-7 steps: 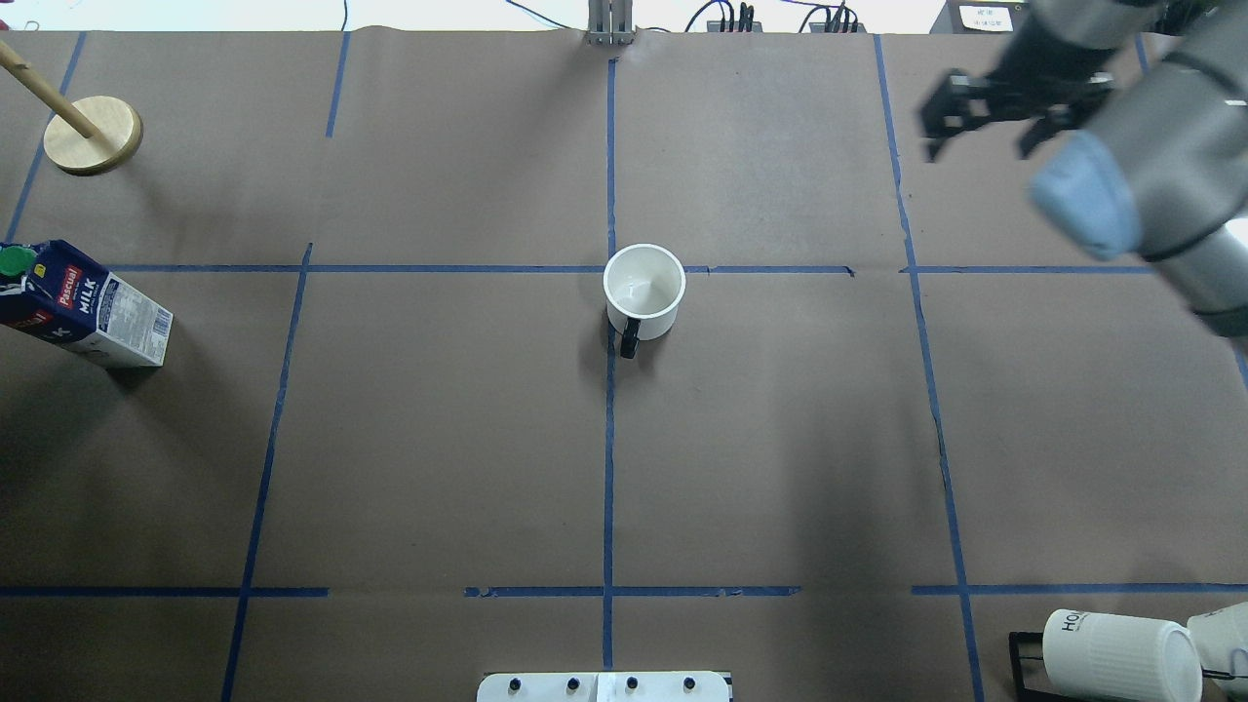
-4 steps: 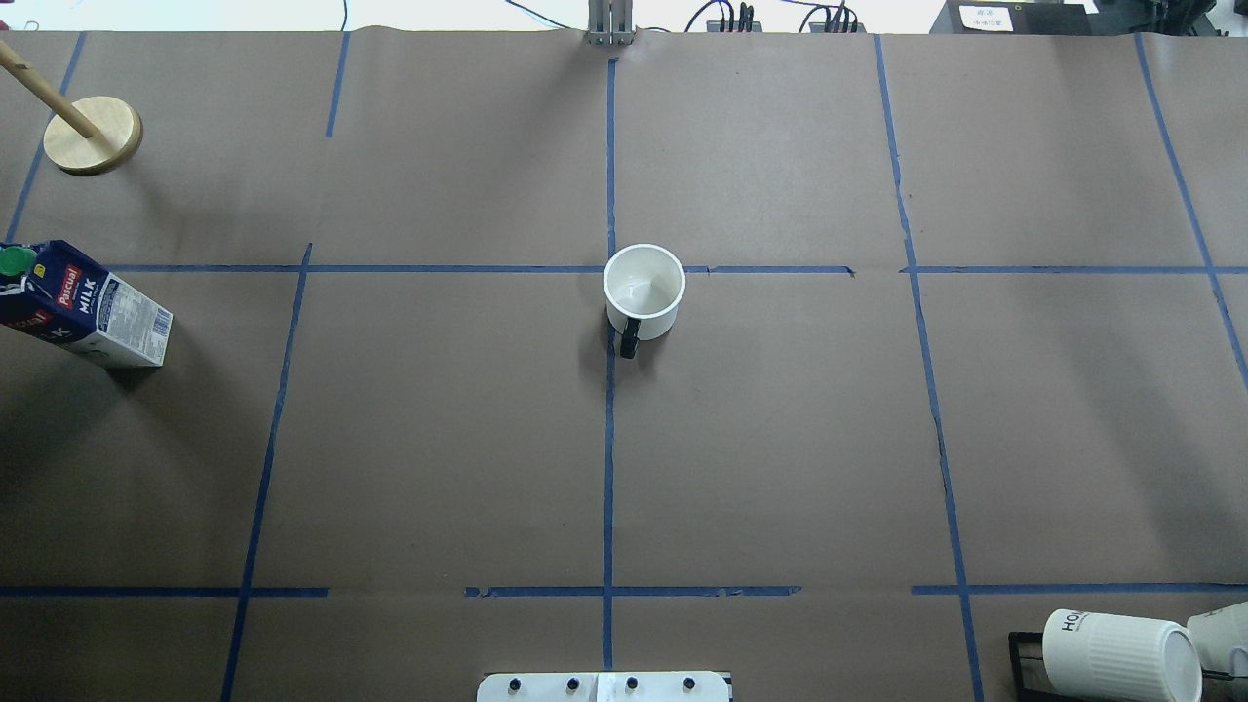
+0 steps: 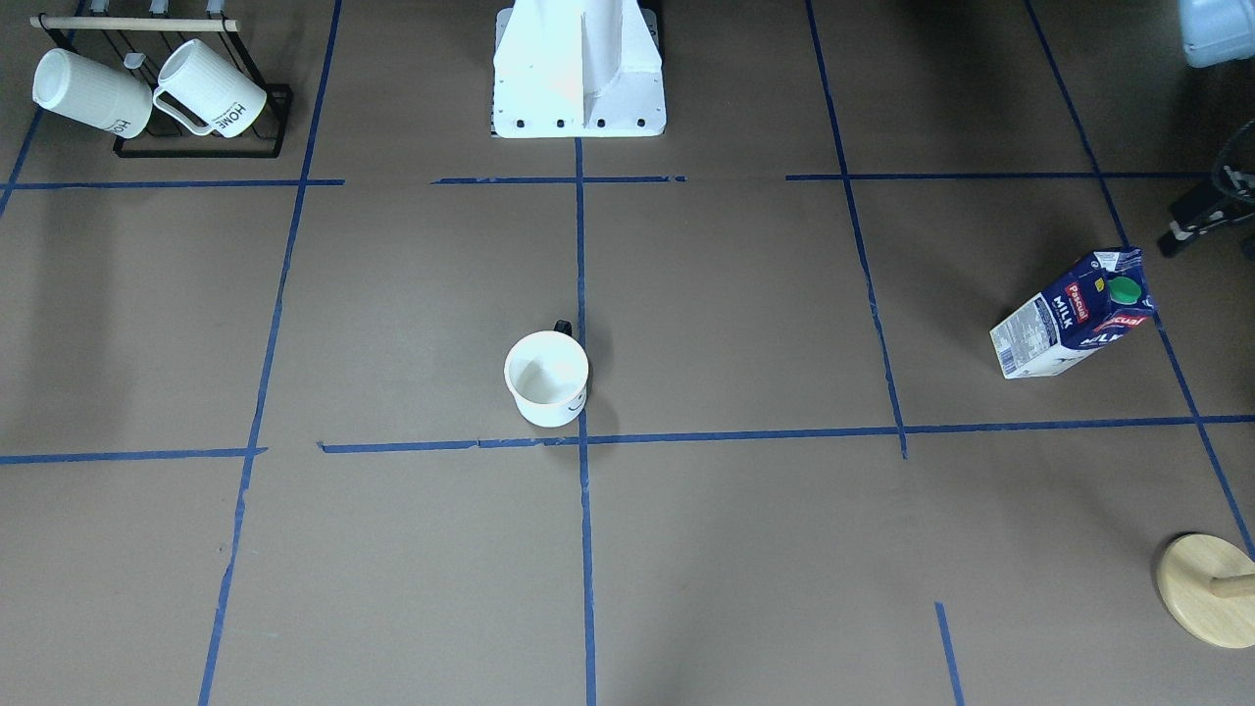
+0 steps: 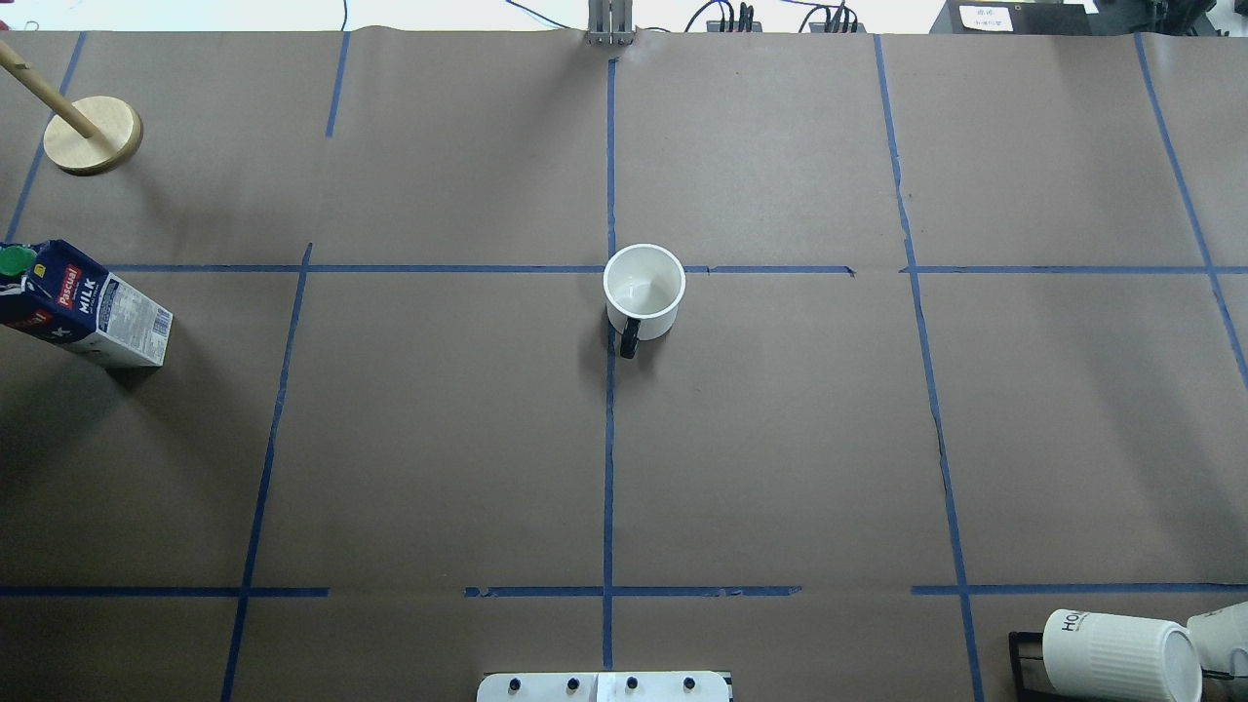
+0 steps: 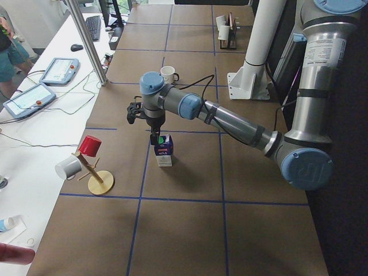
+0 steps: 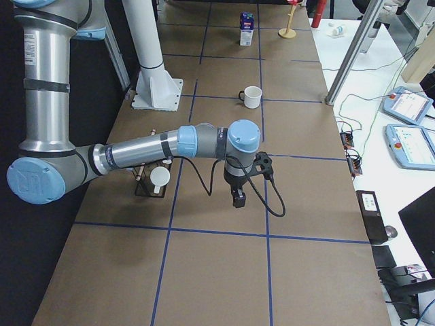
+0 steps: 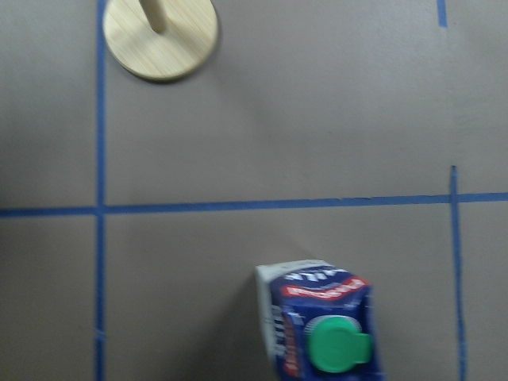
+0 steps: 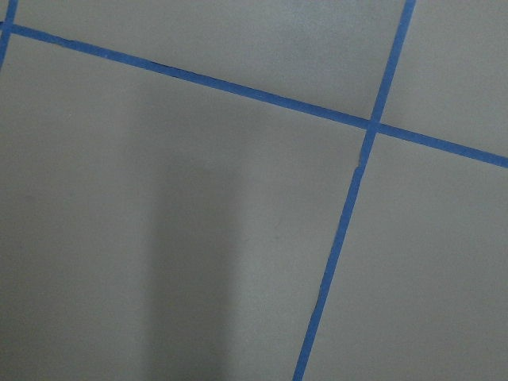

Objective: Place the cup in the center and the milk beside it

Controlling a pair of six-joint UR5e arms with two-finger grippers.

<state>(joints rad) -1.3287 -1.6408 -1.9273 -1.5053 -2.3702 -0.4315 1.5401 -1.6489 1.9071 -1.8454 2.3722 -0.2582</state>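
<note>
The cup (image 4: 643, 291) stands upright at the center (image 4: 610, 269), and the milk carton (image 4: 88, 310) stands well apart at the robot's left end of the table (image 4: 780, 439). The left gripper (image 5: 154, 138) hangs just above the carton and the right gripper (image 6: 236, 198) is away from both. The left one's fingers are spread wide open, but the right one shows only in a side view, so I cannot tell whether its fingers are spread or pressed together. The carton sits low in the wrist view, so a drop from here may land off-centre, catch the cap (image 7: 340, 349) and tip it.
</note>
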